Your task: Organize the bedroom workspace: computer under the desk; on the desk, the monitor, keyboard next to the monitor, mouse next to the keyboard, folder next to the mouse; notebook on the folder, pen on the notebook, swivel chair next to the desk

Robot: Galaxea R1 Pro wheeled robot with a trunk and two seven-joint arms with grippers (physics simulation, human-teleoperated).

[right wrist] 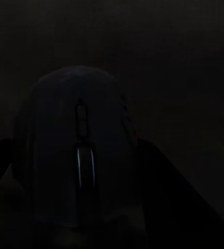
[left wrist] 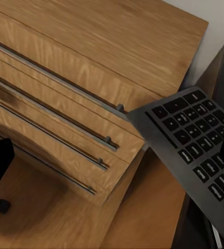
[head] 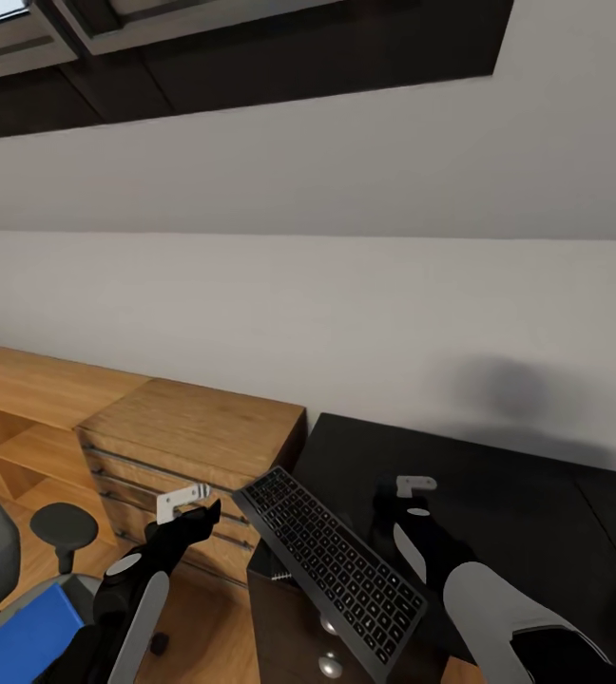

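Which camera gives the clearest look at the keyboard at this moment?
The head view: the whole keyboard shows, tilted and overhanging the desk corner. The left wrist view catches one end of it with sharper keys. The right wrist view is dark, with the mouse close up.

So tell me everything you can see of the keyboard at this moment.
The keyboard is a slim dark grey slab with rows of dark keys, looking like metal with plastic caps. It lies diagonally, its far corner jutting past the desk edge over the gap beside the wooden cabinet, above the drawer knobs. The left wrist view shows that overhanging corner tilted above the floor. Whether it rests flat on the desk or is held cannot be told; the left hand is near it, apparently apart.
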